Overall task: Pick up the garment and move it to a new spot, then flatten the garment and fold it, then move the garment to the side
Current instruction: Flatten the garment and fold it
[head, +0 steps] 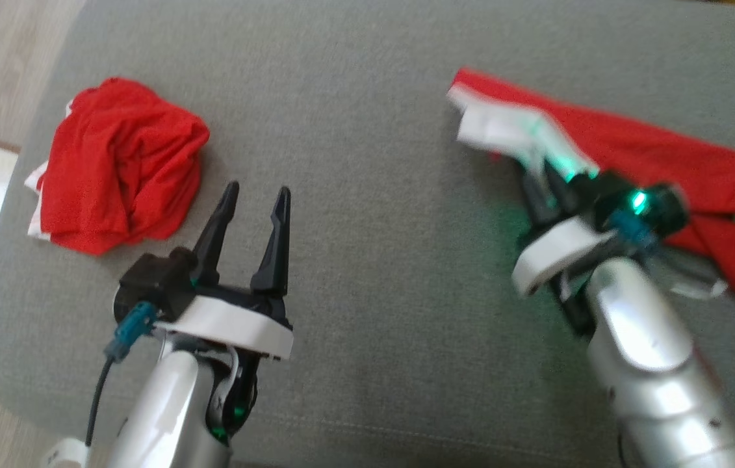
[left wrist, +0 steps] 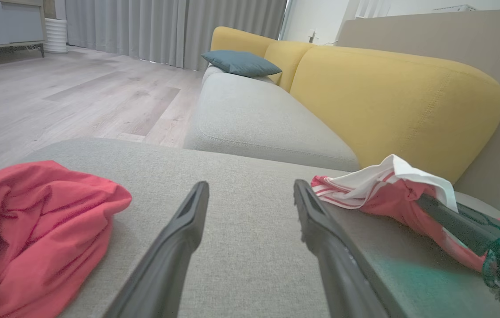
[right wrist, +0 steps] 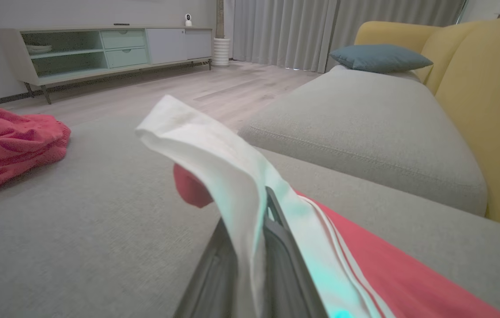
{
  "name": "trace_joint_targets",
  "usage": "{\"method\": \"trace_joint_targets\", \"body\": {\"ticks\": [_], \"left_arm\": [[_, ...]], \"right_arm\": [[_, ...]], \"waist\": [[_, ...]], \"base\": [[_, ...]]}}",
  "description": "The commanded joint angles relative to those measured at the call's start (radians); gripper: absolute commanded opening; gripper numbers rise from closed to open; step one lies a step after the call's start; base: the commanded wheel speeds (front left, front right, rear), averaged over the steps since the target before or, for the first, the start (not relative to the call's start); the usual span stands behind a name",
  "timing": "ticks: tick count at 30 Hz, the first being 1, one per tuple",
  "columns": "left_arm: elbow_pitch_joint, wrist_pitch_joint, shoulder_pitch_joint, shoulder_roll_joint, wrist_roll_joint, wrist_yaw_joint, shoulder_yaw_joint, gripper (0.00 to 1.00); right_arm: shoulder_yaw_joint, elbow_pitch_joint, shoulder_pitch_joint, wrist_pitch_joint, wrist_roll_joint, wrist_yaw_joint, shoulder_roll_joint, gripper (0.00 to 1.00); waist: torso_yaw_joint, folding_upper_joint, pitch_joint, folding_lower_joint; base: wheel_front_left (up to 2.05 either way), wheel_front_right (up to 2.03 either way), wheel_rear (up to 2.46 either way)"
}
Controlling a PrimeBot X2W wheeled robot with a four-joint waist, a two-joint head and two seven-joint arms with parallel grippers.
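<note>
Our right claw (head: 546,182) is pressed together on the white edge (head: 503,127) of the long red cloth garment with white striped trim (head: 666,156). That edge is raised off the seat and, in the right wrist view, drapes over the dark fingers (right wrist: 283,269). Our left claw (head: 257,195) stands spread wide with nothing between its fingers, over bare fabric

The broad grey fabric seat cushion (head: 367,97) carries both cloths and lies under both our arms. Past it, in the left wrist view, we see the pale wooden plank floor (left wrist: 55,97). There too is a second grey seat cushion (left wrist: 258,119), set in front of a rounded yellow padded backrest (left wrist: 400,101)

The pinched garment runs from the gripped edge to the right border of the head view, and most of its length lies on the right part of the seat. A crumpled red cloth bundle with a white border (head: 120,162) sits near the left end of the seat. It is well apart from the pinched garment, and it is near our left claw but not touching it

Smallest is a teal pillow (left wrist: 241,63), which rests at the far end of the second cushion, against the yellow backrest
</note>
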State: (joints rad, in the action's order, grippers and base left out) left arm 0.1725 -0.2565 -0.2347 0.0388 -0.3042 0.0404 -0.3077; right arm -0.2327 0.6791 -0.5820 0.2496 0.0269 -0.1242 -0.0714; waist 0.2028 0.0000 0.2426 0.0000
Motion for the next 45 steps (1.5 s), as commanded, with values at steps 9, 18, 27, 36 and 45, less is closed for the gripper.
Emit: {"method": "trace_joint_targets", "body": {"ticks": [9, 18, 27, 36, 45], "left_arm": [[-0.013, -0.005, 0.046, 0.011, 0.017, 0.002, 0.044, 1.00], [-0.016, -0.005, 0.068, 0.011, 0.020, -0.001, 0.038, 1.00], [-0.029, -0.005, 0.074, 0.011, 0.019, -0.009, 0.046, 1.00], [-0.046, -0.005, 0.077, 0.011, 0.020, -0.011, 0.054, 1.00], [-0.059, -0.005, 0.084, 0.011, 0.023, -0.007, 0.054, 1.00]], "right_arm": [[-0.244, -0.116, 0.136, 0.012, -0.145, -0.007, 0.021, 0.00], [-0.193, -0.110, 0.159, 0.012, -0.136, -0.007, 0.021, 1.00], [-0.037, -0.203, 0.250, 0.012, -0.109, -0.007, 0.021, 1.00], [0.089, -0.389, 0.385, 0.012, -0.104, -0.007, 0.021, 1.00], [0.111, -0.479, 0.487, 0.012, -0.149, -0.007, 0.021, 1.00]], "waist": [[-0.049, 0.0000, -0.127, 0.0000], [-0.049, 0.0000, -0.152, 0.0000], [-0.071, 0.0000, -0.171, 0.0000], [-0.117, 0.0000, -0.177, 0.0000], [-0.153, 0.0000, -0.172, 0.0000]], "base": [[0.00, 0.00, 0.00], [0.00, 0.00, 0.00], [0.00, 0.00, 0.00], [0.00, 0.00, 0.00], [0.00, 0.00, 0.00]]}}
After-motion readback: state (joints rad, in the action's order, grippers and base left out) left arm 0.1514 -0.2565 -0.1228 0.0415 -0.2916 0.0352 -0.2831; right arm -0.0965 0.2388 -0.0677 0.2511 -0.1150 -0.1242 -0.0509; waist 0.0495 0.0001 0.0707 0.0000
